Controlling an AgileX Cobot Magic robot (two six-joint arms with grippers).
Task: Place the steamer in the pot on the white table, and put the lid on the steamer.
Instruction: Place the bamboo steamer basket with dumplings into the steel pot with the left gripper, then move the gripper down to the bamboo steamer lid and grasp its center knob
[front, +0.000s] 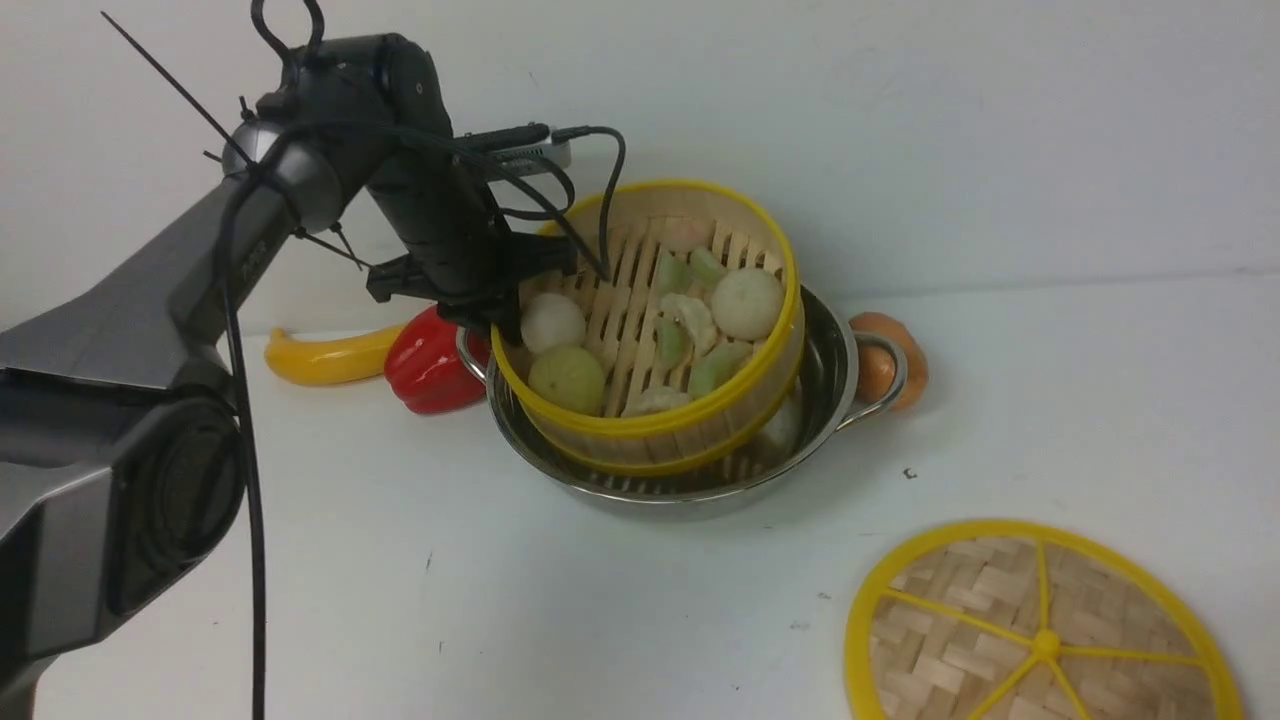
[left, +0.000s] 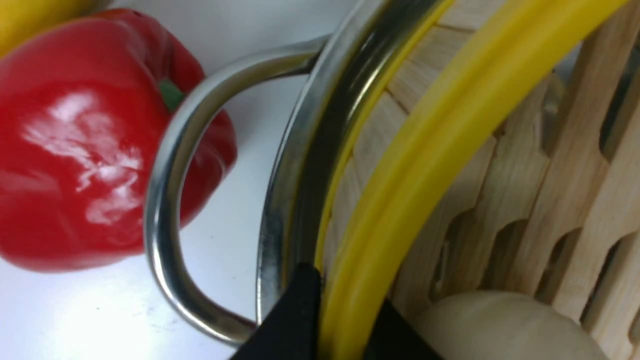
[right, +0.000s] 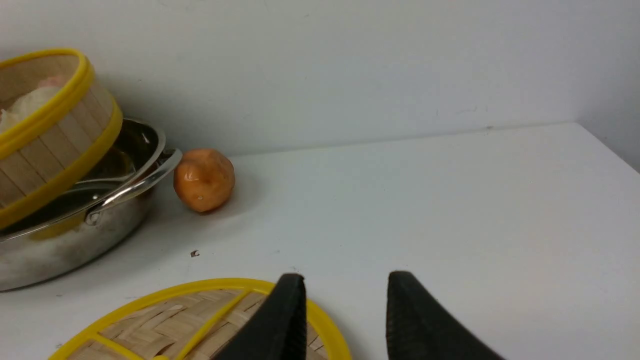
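Left gripper (left: 345, 325) is clamped on the steamer (front: 625, 300) rim at its 9 o'clock. The steamer sits tilted in the pot (front: 830, 370), 12 o'clock edge raised, and holds buns (front: 745, 302) and greenish dumplings. Judged light and stiff with a slick rim; contents may roll. The lid (front: 1040, 640) lies flat on the white table (front: 400, 560) at the pot's 4 o'clock. Take it by the rim. Right gripper (right: 345, 315) hovers there, spread and empty.
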